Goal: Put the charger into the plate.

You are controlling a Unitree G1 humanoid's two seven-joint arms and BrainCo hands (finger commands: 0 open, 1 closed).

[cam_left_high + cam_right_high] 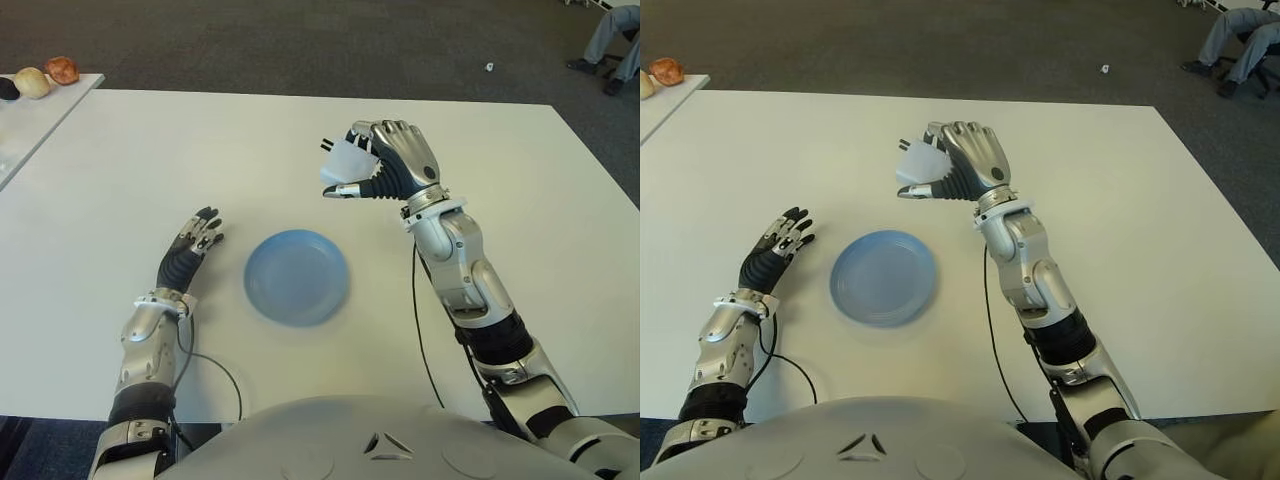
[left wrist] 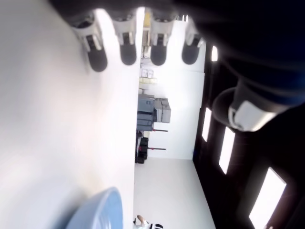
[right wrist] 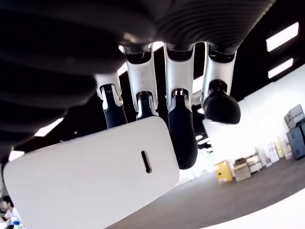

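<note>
Clasped in the curled fingers of the right hand [image 1: 385,160], the charger [image 1: 347,162] is held aloft beyond the plate [image 1: 297,276]; lowering and release remain. The left hand [image 1: 190,250], left of the plate, is empty, fingers extended.

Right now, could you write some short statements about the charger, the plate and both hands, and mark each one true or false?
1. The right hand grasps the white charger. True.
2. The charger lies in the blue plate. False: it is held above the table, beyond the plate.
3. The left hand holds the plate. False: it is open, left of the plate.
4. The plate holds nothing. True.
</note>
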